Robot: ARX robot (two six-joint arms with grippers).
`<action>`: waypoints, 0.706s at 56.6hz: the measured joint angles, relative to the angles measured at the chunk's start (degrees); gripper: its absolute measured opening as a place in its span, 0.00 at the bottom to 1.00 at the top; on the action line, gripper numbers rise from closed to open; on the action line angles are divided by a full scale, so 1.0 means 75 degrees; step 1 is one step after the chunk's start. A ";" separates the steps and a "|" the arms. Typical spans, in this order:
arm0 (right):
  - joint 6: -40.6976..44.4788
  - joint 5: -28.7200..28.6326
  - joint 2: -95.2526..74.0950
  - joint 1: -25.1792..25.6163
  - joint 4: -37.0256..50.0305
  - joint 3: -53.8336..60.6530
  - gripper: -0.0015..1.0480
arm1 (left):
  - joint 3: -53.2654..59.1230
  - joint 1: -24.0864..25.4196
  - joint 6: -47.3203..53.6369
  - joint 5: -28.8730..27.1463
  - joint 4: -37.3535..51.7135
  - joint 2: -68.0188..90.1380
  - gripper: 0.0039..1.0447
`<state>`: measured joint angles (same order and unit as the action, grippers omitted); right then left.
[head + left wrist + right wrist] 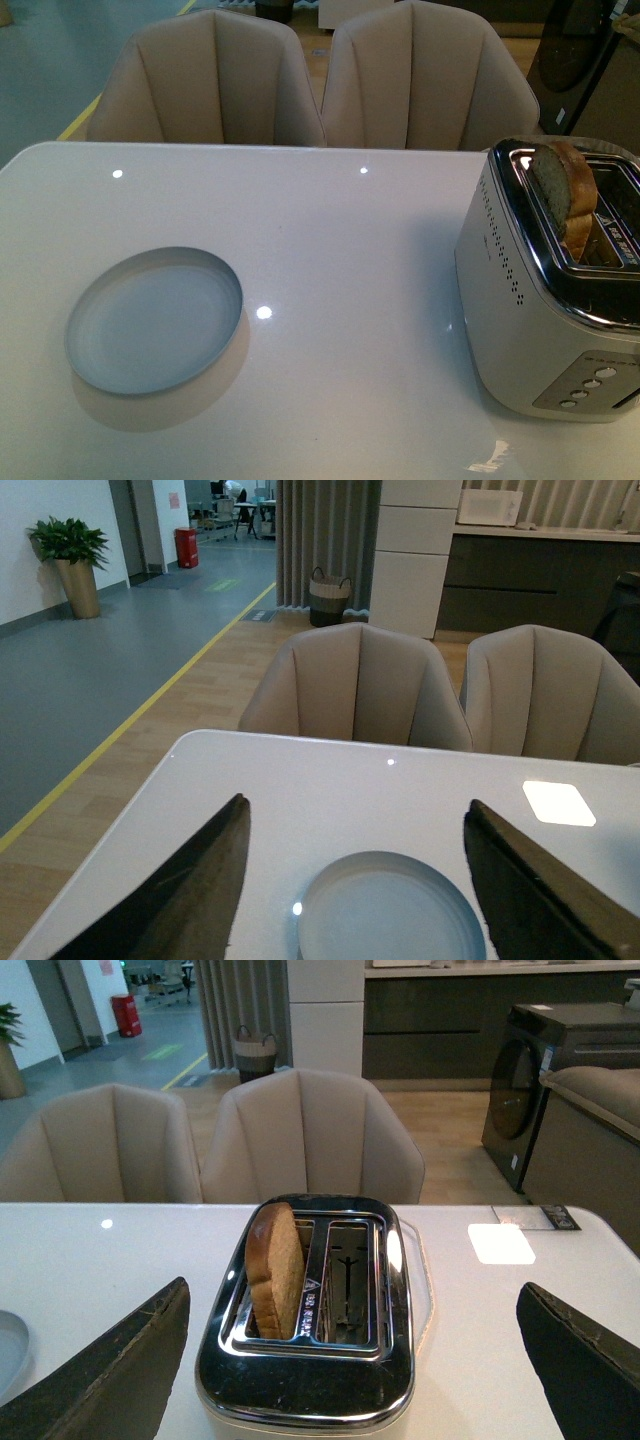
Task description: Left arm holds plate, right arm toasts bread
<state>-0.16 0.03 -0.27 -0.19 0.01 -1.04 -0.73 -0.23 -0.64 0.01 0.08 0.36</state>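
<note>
An empty plate (155, 320) lies on the white table (340, 240); bread (562, 190) stands in the toaster (545, 300).

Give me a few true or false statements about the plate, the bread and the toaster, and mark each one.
1. The plate is empty. True.
2. The bread lies flat on the plate. False: it stands upright in a slot of the toaster.
3. Both toaster slots hold bread. False: the second slot is empty.
4. The left tool is open, with the plate lying between its fingers on the table. True.
5. The right tool grips the bread. False: it is open, clear of it.
</note>
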 joint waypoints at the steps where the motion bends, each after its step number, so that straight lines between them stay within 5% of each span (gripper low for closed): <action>1: -0.0003 0.0003 0.0000 0.0000 0.0000 0.0000 0.92 | 0.0000 0.0000 0.0000 -0.0003 0.0000 0.0000 0.73; 6: 0.0000 0.0000 0.0000 0.0000 0.0000 0.0000 0.92 | 0.0000 0.0000 0.0009 0.0000 0.0000 0.0000 0.95; 40: 0.0000 0.0003 0.0000 0.0000 0.0000 0.0000 0.92 | 0.0000 0.0000 0.0015 -0.0003 0.0000 0.0000 0.94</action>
<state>-0.16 0.05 -0.27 -0.19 0.01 -1.04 -0.73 -0.23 -0.54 -0.01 0.08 0.36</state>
